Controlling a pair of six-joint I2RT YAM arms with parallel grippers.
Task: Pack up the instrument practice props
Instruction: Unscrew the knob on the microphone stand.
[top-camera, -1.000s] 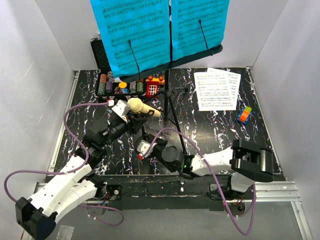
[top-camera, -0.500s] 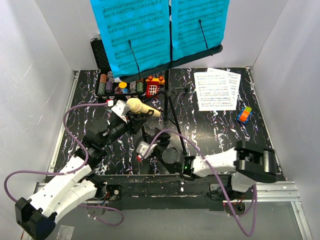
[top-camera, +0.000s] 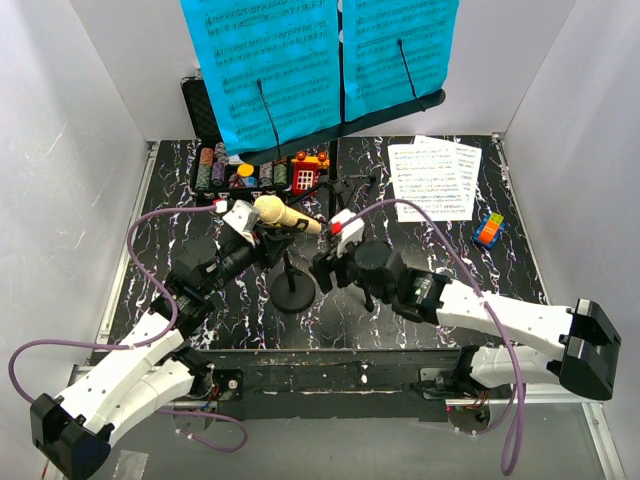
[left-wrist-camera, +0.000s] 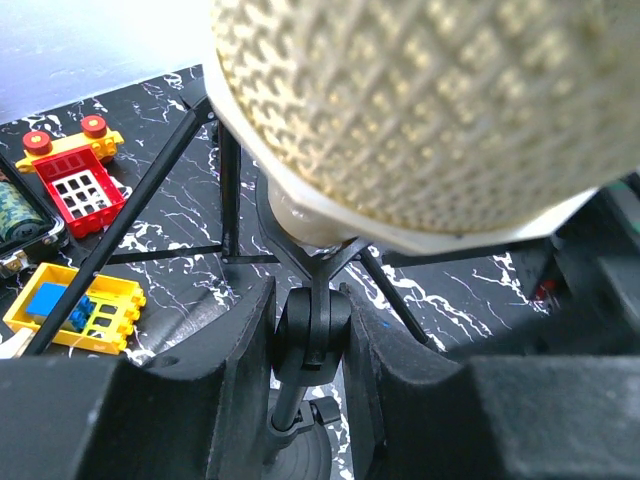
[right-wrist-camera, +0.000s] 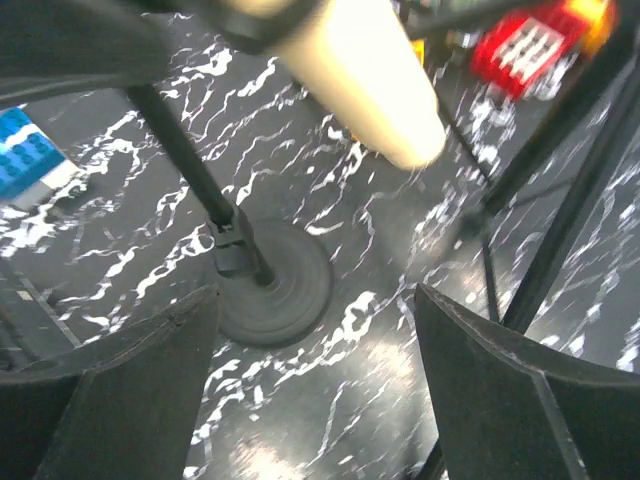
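Left tool (left-wrist-camera: 308, 340) is clenched on the clip joint of the mic stand (top-camera: 293, 292), steadying it mid-frame with the cream microphone (top-camera: 285, 215) on top, while my right tool (right-wrist-camera: 310, 375) hangs open over its base.

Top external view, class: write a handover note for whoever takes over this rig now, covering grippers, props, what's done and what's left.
Grippers: left gripper shut on the mic stand at its clip joint, just under the microphone; right gripper open, empty, above the stand's round base.
Props: microphone sits in the mic stand on the table; music stand upright at the back, blue pages on its desk.
Done: nothing packed.
Left: all four props.
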